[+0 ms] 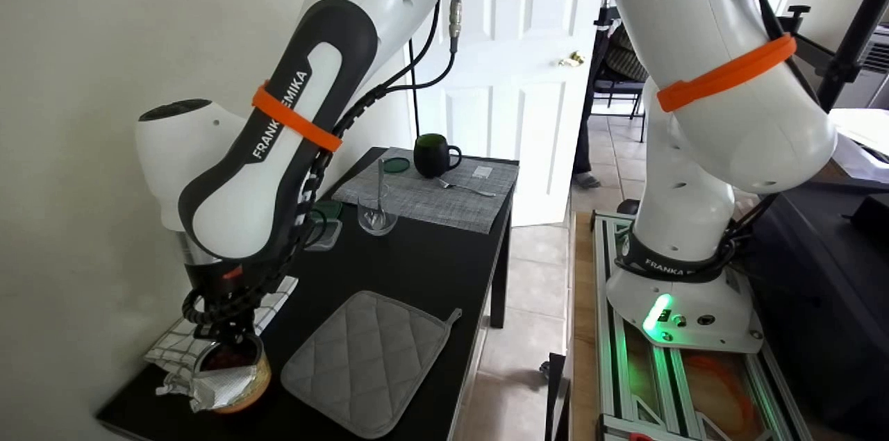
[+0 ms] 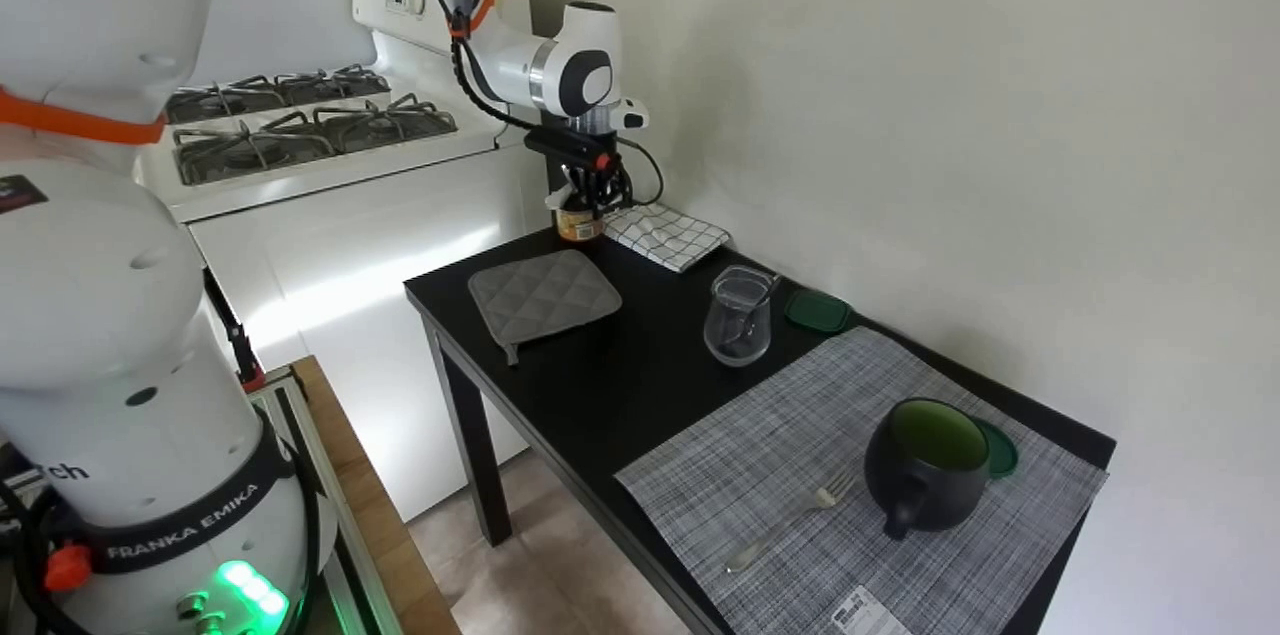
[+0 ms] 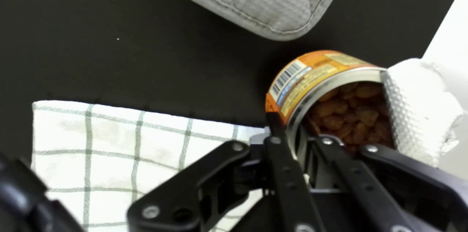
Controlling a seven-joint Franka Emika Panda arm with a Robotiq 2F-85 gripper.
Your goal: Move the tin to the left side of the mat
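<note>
The tin [image 1: 259, 384] is orange and round, open at the top, with peeled foil hanging from its rim. It is at the far end of the black table, also seen in an exterior view [image 2: 578, 225]. In the wrist view the tin [image 3: 316, 73] shows brown beans inside. My gripper [image 3: 292, 129] straddles its rim, one finger outside and one inside, closed on the wall. I cannot tell whether the tin's base touches the table. A grey quilted mat [image 1: 375, 358] lies beside the tin. A grey woven mat [image 2: 740, 475] lies at the table's other end.
A white checked cloth [image 3: 109, 151] lies beside the tin and under my gripper, against the wall. A glass with a utensil [image 2: 738, 330], a green lid [image 2: 818, 311], a dark mug [image 2: 930, 475] and a fork [image 2: 790, 525] stand or lie further along the table.
</note>
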